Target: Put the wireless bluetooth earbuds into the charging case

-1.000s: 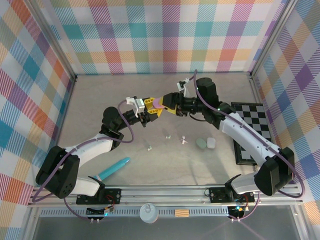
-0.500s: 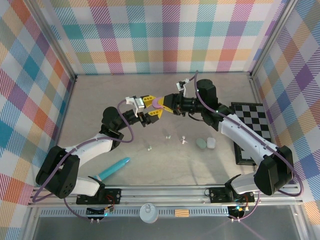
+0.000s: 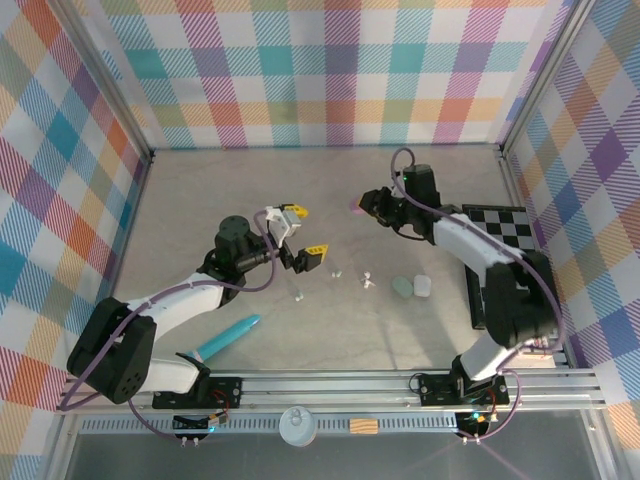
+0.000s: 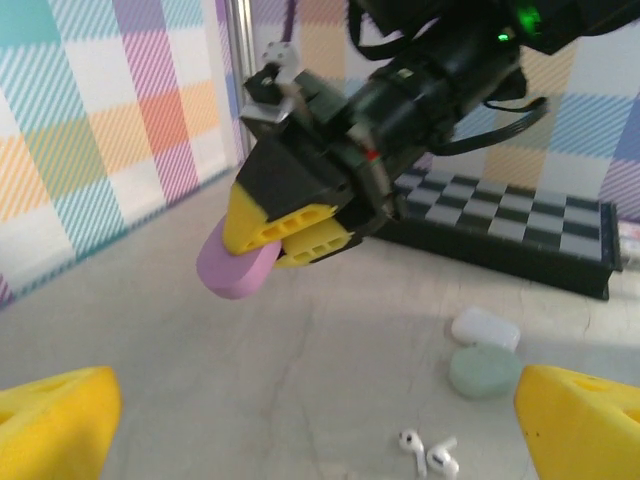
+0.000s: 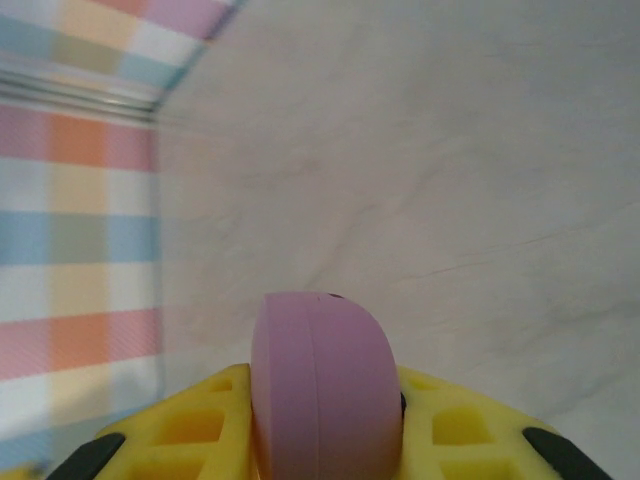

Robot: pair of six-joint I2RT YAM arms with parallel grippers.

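Above the grey table (image 3: 200, 190), my left gripper (image 3: 307, 232) has opened wide, empty; ahead, my right gripper (image 4: 290, 232) alone pinches the purple case (image 4: 235, 270), handover done.

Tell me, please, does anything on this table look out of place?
The turquoise stick lying at the front left looks out of place: it matches neither the earbuds nor the cases. Nothing looks damaged.

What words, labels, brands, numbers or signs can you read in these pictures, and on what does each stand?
None can be read.
On the purple case: plain, no print.
On the board: black and white squares, no letters or numbers.
On the green case and the white case: no marks visible.
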